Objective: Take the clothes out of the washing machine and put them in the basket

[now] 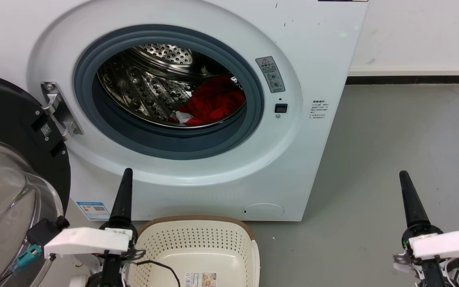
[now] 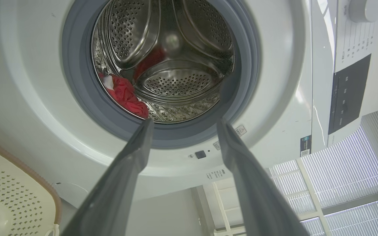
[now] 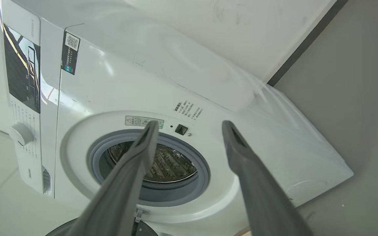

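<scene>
The big white washing machine (image 1: 197, 191) is standing on the grey floor (image 1: 393, 139), close to a white wall (image 1: 412, 32). Its round door (image 1: 10, 119), black with a see-through bump, is hanging wide open on the left side. A grey rubber ring (image 1: 86, 99) is going all the way around the hole. Inside it, the shiny drum (image 1: 146, 91) with its many little holes is showing.

The cream basket (image 1: 197, 239) with the brown rim is sitting on the floor just in front of the washing machine, under the hole. Nothing is lying in it. A paper label (image 1: 200, 279) is sticking to its bottom.

The red clothes (image 1: 213, 101) are lying in a heap down low in the drum, on its right side in the head view. A small white bit (image 1: 181, 116) is peeking out at the left edge of the heap.

The left tool (image 2: 185, 122) is pointing up at the hole of the washing machine. Its two dark fingers are standing apart and are holding nothing. In the head view it is sitting just left of the basket.

The right tool (image 3: 190, 123) is pointing at the front of the washing machine from farther off. Its fingers are spread too, with nothing between them. In the head view it is hanging over the bare floor, well apart from the basket.
</scene>
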Robot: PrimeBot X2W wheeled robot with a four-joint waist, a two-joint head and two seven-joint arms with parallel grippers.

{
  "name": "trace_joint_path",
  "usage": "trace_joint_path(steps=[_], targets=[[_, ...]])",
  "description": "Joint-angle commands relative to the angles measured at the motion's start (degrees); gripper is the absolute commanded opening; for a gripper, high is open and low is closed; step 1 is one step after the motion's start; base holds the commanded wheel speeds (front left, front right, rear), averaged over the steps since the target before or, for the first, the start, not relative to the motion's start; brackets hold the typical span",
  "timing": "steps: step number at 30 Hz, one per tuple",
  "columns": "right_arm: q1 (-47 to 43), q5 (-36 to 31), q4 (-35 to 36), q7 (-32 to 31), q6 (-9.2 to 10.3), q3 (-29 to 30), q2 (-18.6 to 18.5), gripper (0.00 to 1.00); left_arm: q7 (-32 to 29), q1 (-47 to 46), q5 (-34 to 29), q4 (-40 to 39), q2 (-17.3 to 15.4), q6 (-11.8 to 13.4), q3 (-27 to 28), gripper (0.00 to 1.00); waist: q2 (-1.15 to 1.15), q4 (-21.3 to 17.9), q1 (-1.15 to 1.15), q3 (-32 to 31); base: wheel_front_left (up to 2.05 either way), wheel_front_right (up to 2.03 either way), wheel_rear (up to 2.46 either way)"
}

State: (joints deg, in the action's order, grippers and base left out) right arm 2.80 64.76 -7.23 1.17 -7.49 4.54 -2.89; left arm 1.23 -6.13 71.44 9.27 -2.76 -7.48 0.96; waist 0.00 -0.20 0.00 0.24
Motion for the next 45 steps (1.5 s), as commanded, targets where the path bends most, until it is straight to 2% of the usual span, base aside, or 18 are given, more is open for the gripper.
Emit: trace_joint_path(steps=[1,24,38,45], targets=[[0.0,-2.4,1.4,0.5,-0.01,-0.2,-0.1,1.0,0.5,-1.5,-2.3,-1.3,-0.2,0.0,-0.4,1.0,0.0,0.0,0.0,0.0,0.0,0.0,0.0],[-2.6,-30.6,4.0,4.0,-0.01,-0.9,0.0,1.0,5.0,-1.7,-30.0,-0.4,-0.9,0.0,-2.4,1.0,0.0,0.0,0.0,-0.3,0.0,0.0,0.0],[-3.7,-42.0,5.4,4.3,-0.01,-1.6,0.0,1.0,7.3,-2.0,-42.6,0.9,-1.6,1.3,-3.5,1.0,0.0,0.0,0.0,-0.2,0.0,0.0,0.0],[-4.0,-46.1,5.9,4.5,-0.01,-1.6,0.0,1.0,8.2,-2.3,-46.3,2.2,-1.8,1.8,-4.0,1.0,0.0,-0.1,0.0,-0.1,0.0,0.0,0.0]])
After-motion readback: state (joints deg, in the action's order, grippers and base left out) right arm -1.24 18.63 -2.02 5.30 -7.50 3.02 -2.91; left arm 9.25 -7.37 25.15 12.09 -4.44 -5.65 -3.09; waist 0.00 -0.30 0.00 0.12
